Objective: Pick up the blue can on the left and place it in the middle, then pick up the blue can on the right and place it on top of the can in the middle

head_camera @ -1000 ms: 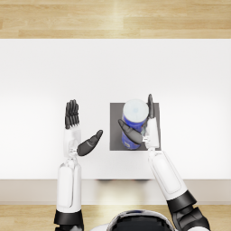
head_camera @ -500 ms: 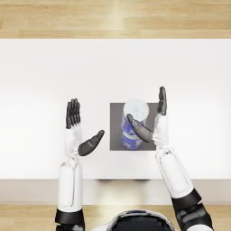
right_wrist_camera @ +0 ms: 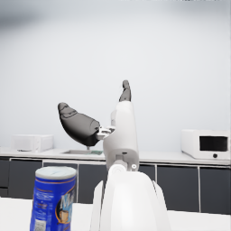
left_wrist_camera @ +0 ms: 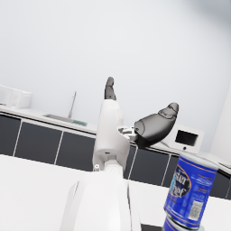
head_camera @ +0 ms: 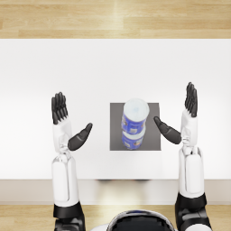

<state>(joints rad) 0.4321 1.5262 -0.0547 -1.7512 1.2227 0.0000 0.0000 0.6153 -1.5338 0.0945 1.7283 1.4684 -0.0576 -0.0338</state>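
Observation:
Two blue cans stand stacked on the dark grey mat in the middle of the white table. The upper can sits on the lower can. In the wrist views the upper can shows upright and free of any hand. My right hand is open to the right of the stack, fingers spread, thumb pointing toward the cans without touching. To the left of the mat my left hand is open too, well apart from the stack. Both hands hold nothing.
The white table stretches wide on both sides of the mat, with a wooden floor strip beyond its far edge. Behind, the wrist views show a counter with dark cabinets and a microwave.
My right hand has let go of the upper can and drawn away to the right, opening wide. The can stays on the lower one. The left hand has moved a little to the left.

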